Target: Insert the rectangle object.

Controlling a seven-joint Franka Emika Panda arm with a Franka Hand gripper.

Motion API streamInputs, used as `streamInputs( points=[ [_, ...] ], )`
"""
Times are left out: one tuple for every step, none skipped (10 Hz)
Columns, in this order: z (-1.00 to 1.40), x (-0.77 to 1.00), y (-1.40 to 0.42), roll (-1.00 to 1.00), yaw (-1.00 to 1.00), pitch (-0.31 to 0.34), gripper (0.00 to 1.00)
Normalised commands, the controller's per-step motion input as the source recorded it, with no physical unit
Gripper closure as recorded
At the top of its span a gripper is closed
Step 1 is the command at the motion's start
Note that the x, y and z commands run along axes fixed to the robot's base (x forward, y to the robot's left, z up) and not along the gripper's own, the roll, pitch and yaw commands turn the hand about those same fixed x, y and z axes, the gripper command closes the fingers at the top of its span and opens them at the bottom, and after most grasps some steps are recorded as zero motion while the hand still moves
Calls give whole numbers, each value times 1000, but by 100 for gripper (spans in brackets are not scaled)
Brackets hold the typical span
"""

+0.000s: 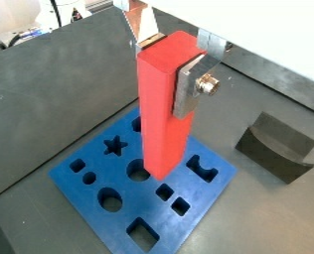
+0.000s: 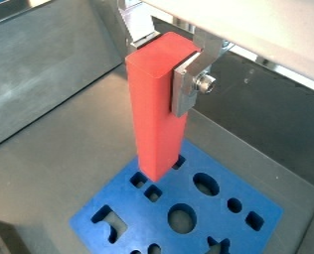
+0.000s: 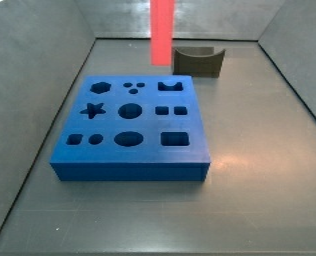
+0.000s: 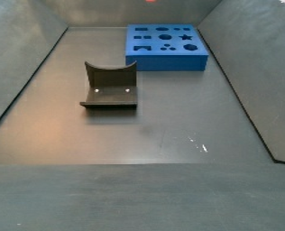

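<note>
Gripper: gripper (image 1: 169, 58) is clamping the upper end of one rectangle object (image 1: 163, 114), which is hanging upright over the blue block (image 1: 144, 189).
Rectangle object: lower end is hovering high above the holes, not yet inserted.
Count: one blue block, one olive curved piece (image 4: 109, 86) sitting apart on the bench (image 4: 170, 126).

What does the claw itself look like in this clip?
In both wrist views the claw above the blue block shows a flat silver plate finger with a round screw on its side face. No cables or markings are visible on the claw; the arm is out of view.
</note>
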Motion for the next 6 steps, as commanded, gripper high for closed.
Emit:
streamInputs(
  points=[
    [-291,320,-226,0,-720,0,100],
    [-260,226,-217,0,-789,0,100],
    [-260,169,-211,0,-826,0,100],
    [-266,129,-200,0,-857,0,100],
    [-283,66,-157,0,-869,43,100],
    [-171,0,-109,44,-963,34,100]
  ],
)
